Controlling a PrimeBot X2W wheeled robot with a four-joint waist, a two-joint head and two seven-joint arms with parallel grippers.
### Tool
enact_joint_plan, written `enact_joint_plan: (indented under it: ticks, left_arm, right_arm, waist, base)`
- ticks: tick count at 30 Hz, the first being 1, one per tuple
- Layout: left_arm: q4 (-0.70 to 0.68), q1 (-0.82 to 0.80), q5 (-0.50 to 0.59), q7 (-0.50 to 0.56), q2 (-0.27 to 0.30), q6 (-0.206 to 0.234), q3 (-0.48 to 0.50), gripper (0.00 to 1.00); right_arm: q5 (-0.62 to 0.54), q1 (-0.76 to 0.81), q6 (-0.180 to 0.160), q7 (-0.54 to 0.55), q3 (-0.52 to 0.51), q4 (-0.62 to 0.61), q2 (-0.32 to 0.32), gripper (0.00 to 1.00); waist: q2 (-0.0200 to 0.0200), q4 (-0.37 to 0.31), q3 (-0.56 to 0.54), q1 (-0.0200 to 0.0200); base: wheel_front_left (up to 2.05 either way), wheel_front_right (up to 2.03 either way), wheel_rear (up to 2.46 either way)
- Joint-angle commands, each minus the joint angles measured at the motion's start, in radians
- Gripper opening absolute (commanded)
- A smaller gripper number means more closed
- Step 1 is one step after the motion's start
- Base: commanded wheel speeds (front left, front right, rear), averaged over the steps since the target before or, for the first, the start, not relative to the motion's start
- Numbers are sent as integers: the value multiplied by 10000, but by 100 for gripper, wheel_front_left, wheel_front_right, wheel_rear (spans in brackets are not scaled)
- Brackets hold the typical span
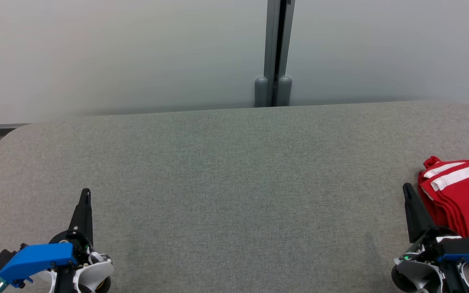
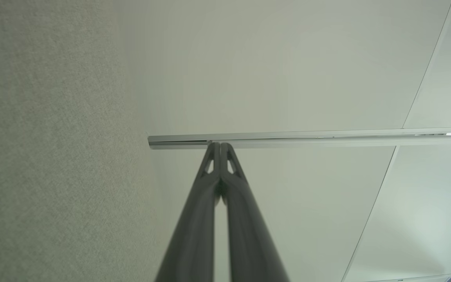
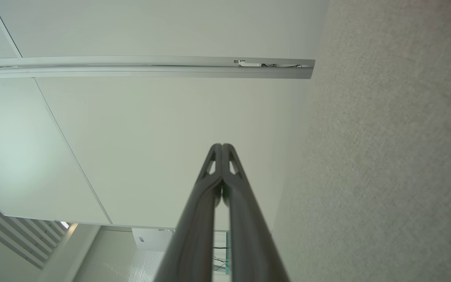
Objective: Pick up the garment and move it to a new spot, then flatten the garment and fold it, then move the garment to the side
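The garment (image 1: 468, 191), folded, is seen at the right edge of the grey surface (image 1: 234, 183), just beside the right gripper (image 1: 406, 188). That gripper and the left gripper (image 1: 86, 192) are closed tight and empty. The folds are best left undisturbed in any retreat.

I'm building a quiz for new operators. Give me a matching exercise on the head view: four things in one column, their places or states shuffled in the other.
1 garment
2 left tool
3 right tool
4 post

A grey, upright, at the back
B shut, lower left
C red with white stripes, folded, right edge
D shut, lower right

Pairs: 1-C, 2-B, 3-D, 4-A
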Motion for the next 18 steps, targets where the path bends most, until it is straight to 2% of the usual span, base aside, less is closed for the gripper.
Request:
enact_joint_plan:
  ticks: [1,18]
  left_arm:
    - [-43,-105,-25,34,-18,14,15,0]
    - [-44,-105,-26,33,-18,14,14,0]
  right_arm:
    - [28,97,4,46,-23,-41,-48,0]
    - [29,97,4,46,-23,-41,-48,0]
  waist:
    - [-1,0,0,0]
    - [-1,0,0,0]
  base:
    - [0,0,0]
    - [0,0,0]
